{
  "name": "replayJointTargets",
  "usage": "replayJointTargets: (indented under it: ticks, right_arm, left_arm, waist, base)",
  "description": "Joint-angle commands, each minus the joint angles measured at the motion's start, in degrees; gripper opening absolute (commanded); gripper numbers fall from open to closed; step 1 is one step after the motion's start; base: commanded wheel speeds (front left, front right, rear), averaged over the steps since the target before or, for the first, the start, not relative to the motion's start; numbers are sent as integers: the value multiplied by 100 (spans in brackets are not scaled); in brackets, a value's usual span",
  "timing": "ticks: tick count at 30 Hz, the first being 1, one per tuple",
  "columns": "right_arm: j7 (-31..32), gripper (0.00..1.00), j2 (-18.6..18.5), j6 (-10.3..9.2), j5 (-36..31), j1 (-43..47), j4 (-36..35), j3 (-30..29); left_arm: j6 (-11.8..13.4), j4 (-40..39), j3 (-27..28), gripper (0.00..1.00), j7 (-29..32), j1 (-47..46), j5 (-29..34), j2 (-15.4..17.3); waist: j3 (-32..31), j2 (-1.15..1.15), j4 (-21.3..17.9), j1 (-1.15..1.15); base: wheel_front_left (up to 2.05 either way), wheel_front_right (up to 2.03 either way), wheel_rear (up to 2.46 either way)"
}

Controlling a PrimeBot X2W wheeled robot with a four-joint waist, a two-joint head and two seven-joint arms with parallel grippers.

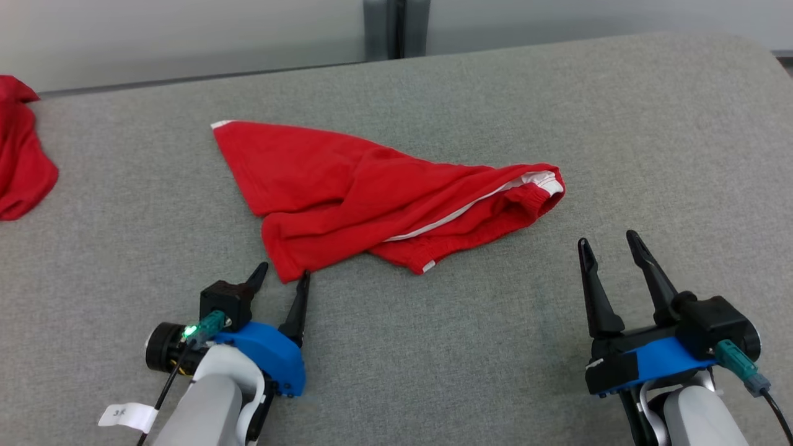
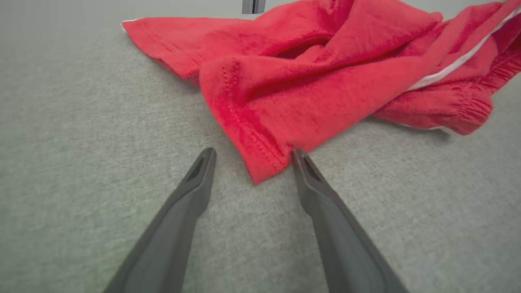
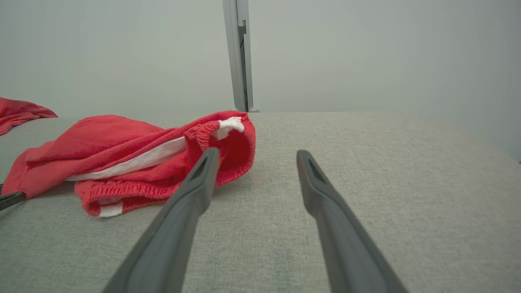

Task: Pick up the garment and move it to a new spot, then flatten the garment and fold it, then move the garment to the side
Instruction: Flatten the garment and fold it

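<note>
A small white tag (image 1: 127, 415) hangs from the cable at the left forearm and carries a short handwritten mark (perhaps a "3" with a letter, too small to read surely); no other writing shows. The garment (image 1: 347, 186) is a pair of red shorts with a white side stripe, a gathered elastic waistband and stitched hems. It lies crumpled and partly doubled over itself in the middle of the grey cloth-covered counter (image 1: 619, 124), one leg pointing to the far left, the waistband toward the right. The left gripper (image 1: 284, 274) sits at the garment's near corner with its fingers spread apart and grasping nothing. In the left wrist view that hem corner (image 2: 260, 162) reaches between the two tips, and whether the right-hand tip touches it I cannot tell. The right gripper (image 1: 608, 240) is just as widely released and empty, held apart from the waistband above bare cloth. A second red cloth (image 1: 21, 161) lies at the counter's left edge, well apart from the shorts. To the right the counter is open up to its rounded far corner. Beyond the far edge stand a pale wall and a grey post (image 1: 396, 28).
</note>
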Motion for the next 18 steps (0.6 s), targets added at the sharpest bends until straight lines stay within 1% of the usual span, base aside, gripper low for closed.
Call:
replayJointTargets:
  ticks: [1, 4, 5, 6, 8, 13, 16, 18]
  right_arm:
    - [-4, 100, -20, 1, 22, -65, -29, -18]
    - [-4, 100, -20, 1, 38, -107, -44, -72]
    - [-4, 100, -20, 1, 34, -117, -48, -91]
    - [-4, 100, -20, 1, 37, -121, -49, -108]
    - [-4, 100, -20, 1, 37, -114, -51, -137]
    - [-4, 100, -19, 1, 44, -95, -12, -210]
    - [-4, 100, -19, 1, 45, -58, 7, -204]
    - [-4, 100, -21, 1, 39, -21, 28, -199]
  left_arm:
    - [-18, 97, 4, 100, -15, -137, -24, 13]
    - [-49, 365, -33, 100, -170, -336, -42, -10]
    - [-69, 413, -45, 76, -257, -386, -53, -26]
    - [-83, 427, -67, 45, -337, -423, -67, -36]
    - [-105, 411, -127, 0, -486, -465, -61, -39]
    - [-141, 40, -241, 0, -706, -324, 9, 8]
    - [-152, -447, -272, 0, -745, -177, 51, 39]
    - [-154, -938, -232, 0, -748, -48, 99, 69]
  waist:
    - [51, 0, -12, -1]
    - [163, 0, -77, -1]
    - [180, 0, -84, -1]
    - [190, 0, -86, -1]
    - [194, 0, -78, -1]
    - [104, 0, 59, -1]
    - [5, 0, 189, -1]
    - [-73, 0, 276, -1]
  base:
    - [0, 0, 0]
    - [0, 0, 0]
    - [0, 0, 0]
    - [0, 0, 0]
    - [0, 0, 0]
    - [0, 0, 0]
    - [0, 0, 0]
    - [0, 0, 0]
